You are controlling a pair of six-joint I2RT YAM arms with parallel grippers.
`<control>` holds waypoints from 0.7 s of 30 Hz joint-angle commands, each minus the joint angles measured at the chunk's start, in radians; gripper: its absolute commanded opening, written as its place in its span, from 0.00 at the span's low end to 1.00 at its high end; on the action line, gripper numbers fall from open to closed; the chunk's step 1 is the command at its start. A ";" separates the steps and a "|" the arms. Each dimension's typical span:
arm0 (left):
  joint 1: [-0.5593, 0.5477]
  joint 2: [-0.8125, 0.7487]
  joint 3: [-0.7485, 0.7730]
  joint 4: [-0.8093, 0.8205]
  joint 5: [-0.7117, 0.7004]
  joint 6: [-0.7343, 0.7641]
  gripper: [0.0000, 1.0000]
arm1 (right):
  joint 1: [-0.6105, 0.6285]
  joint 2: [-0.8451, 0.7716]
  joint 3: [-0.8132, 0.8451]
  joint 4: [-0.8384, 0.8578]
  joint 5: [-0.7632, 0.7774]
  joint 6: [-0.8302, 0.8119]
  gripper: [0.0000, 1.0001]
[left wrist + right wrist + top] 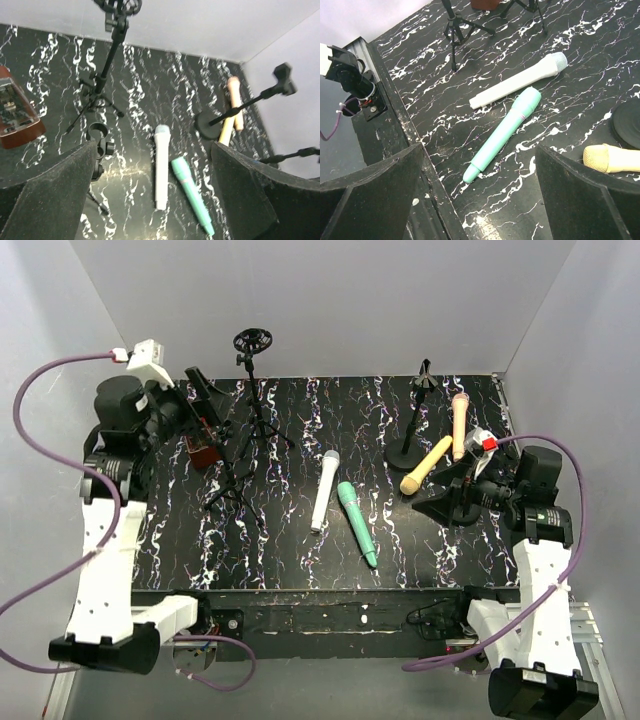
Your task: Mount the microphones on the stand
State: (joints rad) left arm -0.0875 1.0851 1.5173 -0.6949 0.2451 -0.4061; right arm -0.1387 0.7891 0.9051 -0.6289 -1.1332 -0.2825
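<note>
Lying loose, all four: white microphone (324,490), mint microphone (357,523), yellow microphone (427,464), peach microphone (460,425).

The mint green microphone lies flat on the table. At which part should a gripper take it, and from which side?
Probably mid-handle on the mint green microphone, from straight above, jaws across its length. It lies flat, and its head end sits close to the white microphone, while the handle has free room on both sides.

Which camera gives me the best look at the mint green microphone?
The right wrist view: the mint green microphone lies whole, close and largest there. The top external view shows the microphone whole but small. The left wrist view shows it whole too, smaller and near the bottom edge.
</note>
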 commanded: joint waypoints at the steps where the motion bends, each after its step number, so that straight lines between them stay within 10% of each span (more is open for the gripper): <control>1: -0.001 0.093 0.058 -0.133 0.036 0.113 0.98 | 0.001 0.019 0.005 -0.006 -0.033 -0.059 0.98; 9: -0.089 0.202 0.187 -0.202 0.063 0.188 0.95 | 0.001 0.079 0.048 -0.133 0.012 -0.210 0.98; 21: -0.645 0.458 0.311 -0.249 -0.182 0.149 0.96 | 0.010 0.107 -0.015 -0.241 0.116 -0.308 0.97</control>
State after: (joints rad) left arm -0.6205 1.4830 1.8351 -0.9356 0.1669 -0.2127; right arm -0.1349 0.8921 0.9058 -0.8356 -1.0481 -0.5468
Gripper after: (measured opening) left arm 0.962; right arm 0.974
